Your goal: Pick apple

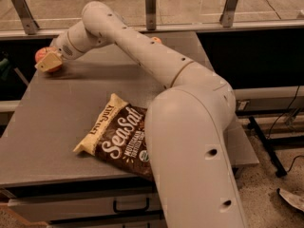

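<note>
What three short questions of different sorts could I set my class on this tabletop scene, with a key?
1. True or false: the end effector is over the snack bag.
2. Which lies nearest the front edge of the table? A. the apple B. the snack bag C. the orange fruit
3. Fill in: the end effector is right beside the ____.

Key: 1 false; 2 B; 3 apple.

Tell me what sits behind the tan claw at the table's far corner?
The apple peeks out behind the gripper, at the table edge. The gripper covers its lower front, so contact cannot be seen.
</note>
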You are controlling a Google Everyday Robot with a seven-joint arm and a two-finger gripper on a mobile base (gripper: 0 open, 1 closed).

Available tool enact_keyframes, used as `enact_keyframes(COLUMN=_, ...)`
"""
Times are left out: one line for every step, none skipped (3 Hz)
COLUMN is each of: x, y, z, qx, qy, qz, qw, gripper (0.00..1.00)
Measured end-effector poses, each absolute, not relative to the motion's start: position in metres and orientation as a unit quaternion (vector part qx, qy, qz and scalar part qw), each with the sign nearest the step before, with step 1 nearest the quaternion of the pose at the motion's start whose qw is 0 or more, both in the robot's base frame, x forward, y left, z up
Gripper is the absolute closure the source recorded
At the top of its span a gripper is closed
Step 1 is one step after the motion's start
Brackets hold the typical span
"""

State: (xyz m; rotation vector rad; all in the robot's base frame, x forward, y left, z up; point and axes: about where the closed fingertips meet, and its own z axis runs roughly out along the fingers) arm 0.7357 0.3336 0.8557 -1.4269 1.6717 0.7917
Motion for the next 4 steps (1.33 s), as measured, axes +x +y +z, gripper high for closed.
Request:
enact_keyframes(x=0.733, y=0.324, z=0.865, qx=-0.554, qy=0.657, qz=0.312, qw=0.404, gripper=0.71)
enact_keyframes(x=0.723, y=0.293, z=0.897, qx=-0.551, qy=0.632, qz=0.324, qw=0.439, gripper=0.95)
enact_keyframes(x=0.707, y=0.242, z=0.916, qx=-0.567, qy=0.593, qz=0.331, qw=0.467, gripper=1.0)
enact_keyframes(x=0.71, y=0.229, z=0.917, qx=-0.572, qy=0.585, qz=0.319, qw=0.478, gripper=1.0)
